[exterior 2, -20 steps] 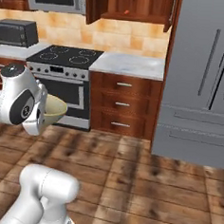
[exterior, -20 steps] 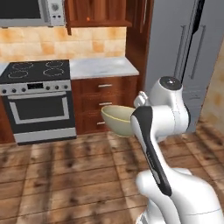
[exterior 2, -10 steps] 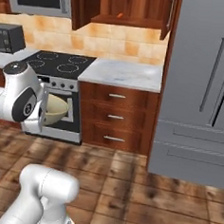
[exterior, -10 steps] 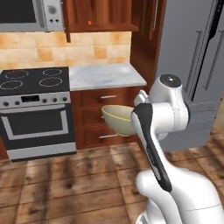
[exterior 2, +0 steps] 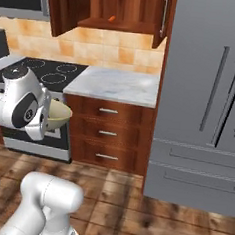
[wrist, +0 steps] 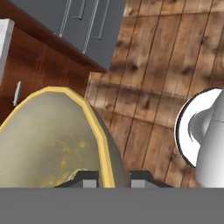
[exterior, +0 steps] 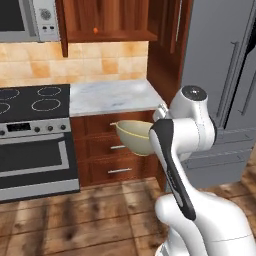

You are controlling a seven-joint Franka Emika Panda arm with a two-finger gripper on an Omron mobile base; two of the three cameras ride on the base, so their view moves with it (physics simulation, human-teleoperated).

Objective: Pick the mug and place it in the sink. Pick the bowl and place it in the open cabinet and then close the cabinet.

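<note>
Aloft, tool (wrist: 113,175) clamped on bowl (exterior: 136,136) rim, before wooden drawers (exterior: 112,150).

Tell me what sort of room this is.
A home kitchen, rendered: a black-topped stove with an oven below, a marble counter over wooden drawers, and a tall grey fridge beside an open wall cabinet.

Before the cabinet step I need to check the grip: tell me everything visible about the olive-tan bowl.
The round, deep olive-tan ceramic bowl has a paler yellowish rim and a speckled inside. It hangs upright in the air in front of the wooden drawers, touching no counter. The dark gripper pinches its rim, one fingertip inside, one outside.
</note>
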